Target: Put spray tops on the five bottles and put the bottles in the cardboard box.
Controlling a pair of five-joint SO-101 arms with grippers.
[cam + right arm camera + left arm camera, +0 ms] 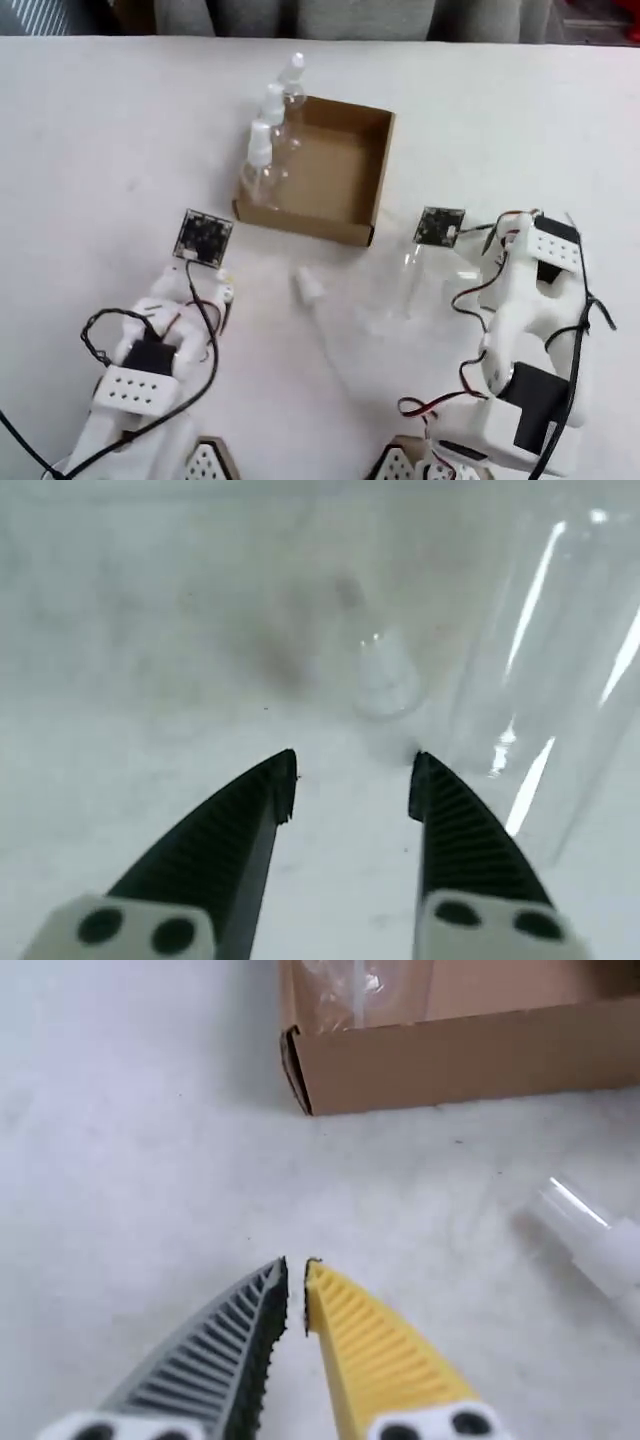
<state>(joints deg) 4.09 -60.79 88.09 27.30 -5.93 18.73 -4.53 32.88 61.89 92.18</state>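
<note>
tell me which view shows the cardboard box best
The high view: the whole cardboard box shows from above, with three topped bottles along one side. The left wrist view catches one corner and outer wall. The right wrist view faces a clear bottle instead.

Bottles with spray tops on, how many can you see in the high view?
3, in a row along the left wall of the cardboard box: near bottle, middle bottle, far bottle. Others may be hidden.

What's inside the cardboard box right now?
Three bottles with spray tops stand along one wall of the cardboard box. In the left wrist view its wall covers the closest bottle's base.
</note>
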